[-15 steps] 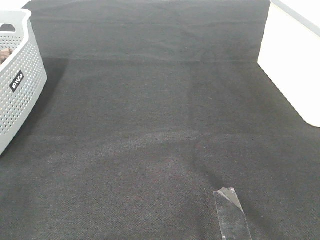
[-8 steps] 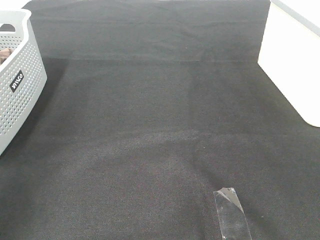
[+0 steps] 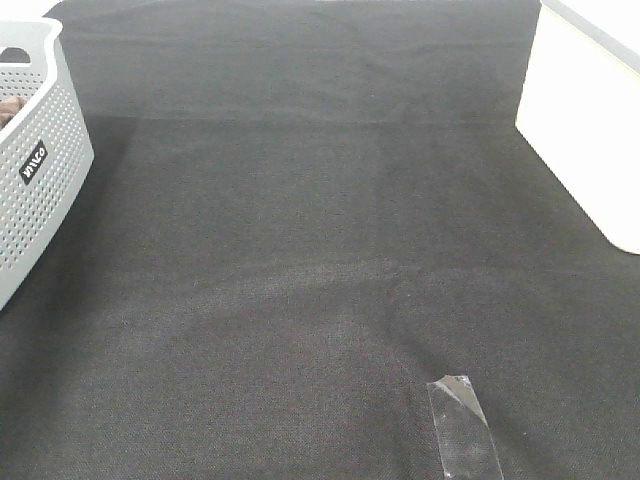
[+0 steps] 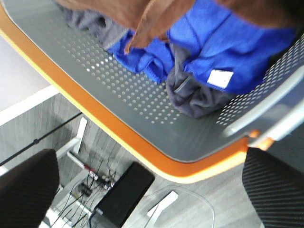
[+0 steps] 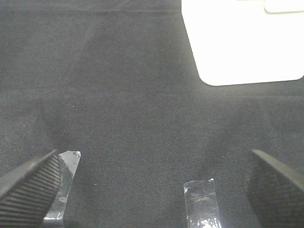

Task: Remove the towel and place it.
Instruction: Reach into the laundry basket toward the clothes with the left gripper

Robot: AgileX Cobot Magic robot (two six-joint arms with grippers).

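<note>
Both pairs gape, empty; my left fingers [image 4: 26,190] hang over the basket [image 4: 142,99] because the towel [image 4: 159,16] lies there atop other cloths [image 4: 228,42]; my right fingers [image 5: 28,187] hover above the tabletop [image 5: 133,95], I judge, to receive it.

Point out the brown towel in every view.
Exterior high: the towel is a brown sliver inside the grey basket, at the far left edge.
Left wrist: the towel lies over blue cloths in the grey basket.
Right wrist: not in it.
Shared landmark: the grey basket; a tape strip links exterior high and right wrist.
</note>
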